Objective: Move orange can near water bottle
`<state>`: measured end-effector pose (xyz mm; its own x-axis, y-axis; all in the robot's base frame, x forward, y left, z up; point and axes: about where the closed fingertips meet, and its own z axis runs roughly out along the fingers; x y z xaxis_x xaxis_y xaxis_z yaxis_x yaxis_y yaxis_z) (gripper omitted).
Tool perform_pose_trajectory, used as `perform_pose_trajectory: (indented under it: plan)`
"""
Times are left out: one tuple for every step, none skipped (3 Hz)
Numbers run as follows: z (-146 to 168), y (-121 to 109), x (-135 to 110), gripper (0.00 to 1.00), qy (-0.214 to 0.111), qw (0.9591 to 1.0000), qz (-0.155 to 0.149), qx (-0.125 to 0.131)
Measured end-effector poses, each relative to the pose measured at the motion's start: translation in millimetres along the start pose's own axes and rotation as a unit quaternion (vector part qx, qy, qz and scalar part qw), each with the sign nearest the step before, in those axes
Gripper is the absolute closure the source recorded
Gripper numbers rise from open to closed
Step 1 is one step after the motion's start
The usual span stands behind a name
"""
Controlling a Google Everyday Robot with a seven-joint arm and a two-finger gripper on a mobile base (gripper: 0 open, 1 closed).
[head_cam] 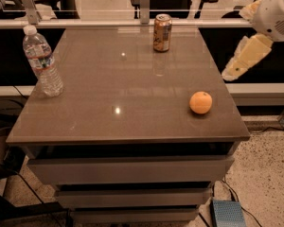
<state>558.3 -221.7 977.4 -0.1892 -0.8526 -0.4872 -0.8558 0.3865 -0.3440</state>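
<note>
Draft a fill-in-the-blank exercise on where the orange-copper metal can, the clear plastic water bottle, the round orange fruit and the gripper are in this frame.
1. At the far edge of the grey-brown table, the orange-copper metal can stands ____, silver top up.
2. The clear ribbed plastic water bottle stands by the table's ____ edge in the picture.
3. The round orange fruit lies by the table's ____ edge in the picture.
4. The pale gripper hangs beyond that edge, touching ____ of the three objects.

Missing words: upright; left; right; none.
</note>
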Motion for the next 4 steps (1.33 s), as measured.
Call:
perform_pose_trajectory:
  plan:
    - [39,-42,-5,0.00,-0.073,0.9965,0.041,0.005]
    - [63,-66,-8,0.00,-0.118,0.9906,0.069,0.005]
    - [104,-81,-36,0.00,-0.207,0.9715,0.114,-0.015]
    - [103,-81,-35,0.00,-0.206,0.9718,0.113,-0.015]
